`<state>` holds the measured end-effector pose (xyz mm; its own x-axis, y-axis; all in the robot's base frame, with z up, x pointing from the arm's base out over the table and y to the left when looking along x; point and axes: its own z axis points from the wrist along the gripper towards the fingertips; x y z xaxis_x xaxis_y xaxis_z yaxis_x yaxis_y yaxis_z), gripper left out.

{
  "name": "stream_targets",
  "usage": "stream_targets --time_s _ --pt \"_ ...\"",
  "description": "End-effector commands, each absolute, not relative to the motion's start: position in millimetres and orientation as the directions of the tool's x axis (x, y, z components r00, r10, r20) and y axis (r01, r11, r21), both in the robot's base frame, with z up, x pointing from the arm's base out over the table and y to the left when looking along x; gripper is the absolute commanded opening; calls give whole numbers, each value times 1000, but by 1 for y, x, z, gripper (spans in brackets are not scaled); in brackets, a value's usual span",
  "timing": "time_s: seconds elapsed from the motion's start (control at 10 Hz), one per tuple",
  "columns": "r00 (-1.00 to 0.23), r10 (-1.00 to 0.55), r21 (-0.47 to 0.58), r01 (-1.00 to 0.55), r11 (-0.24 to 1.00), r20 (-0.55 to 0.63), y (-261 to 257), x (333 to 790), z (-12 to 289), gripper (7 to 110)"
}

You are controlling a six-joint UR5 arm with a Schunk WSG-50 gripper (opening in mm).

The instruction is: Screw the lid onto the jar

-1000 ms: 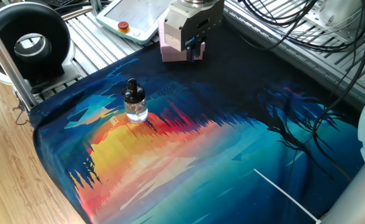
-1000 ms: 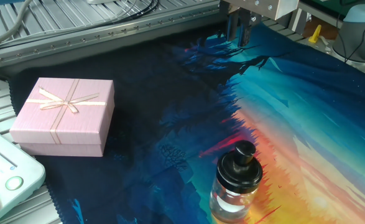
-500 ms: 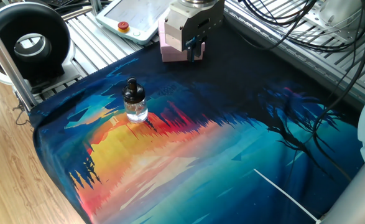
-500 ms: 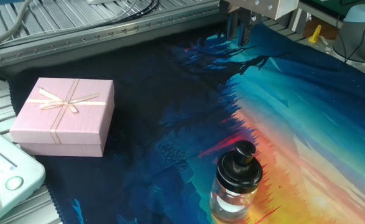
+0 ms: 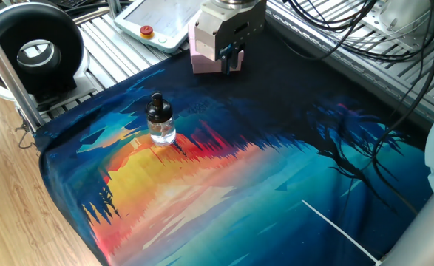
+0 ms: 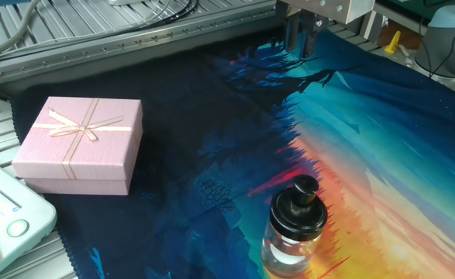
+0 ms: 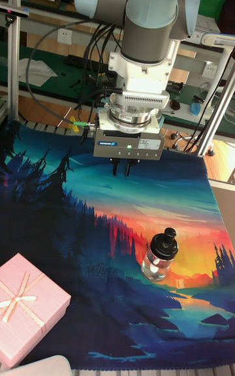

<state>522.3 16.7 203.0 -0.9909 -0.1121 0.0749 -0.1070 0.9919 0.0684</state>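
One jar [image 7: 158, 262], one lid [image 7: 168, 240] sitting on it.
Gripper [image 7: 126, 170] hovering apart, fingers together, holding nothing; nothing moving since before.

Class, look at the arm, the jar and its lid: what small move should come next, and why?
Probably nothing beyond retreating: the lid already sits on the jar, which stands upright and alone. The gripper hangs apart, its jaws close together, holding nothing. Whether the lid is tight cannot be seen.

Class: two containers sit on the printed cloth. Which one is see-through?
The small glass jar with the black lid on its neck; the pink gift box is opaque and ribbon-tied.
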Motion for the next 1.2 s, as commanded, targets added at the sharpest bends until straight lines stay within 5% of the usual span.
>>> stream_targets --time_s 0.0,1.1 --pt "-991 -112 83 -105 991 74 20 522 205 22" --pt "-989 -120 71 -114 991 84 16 520 205 22"
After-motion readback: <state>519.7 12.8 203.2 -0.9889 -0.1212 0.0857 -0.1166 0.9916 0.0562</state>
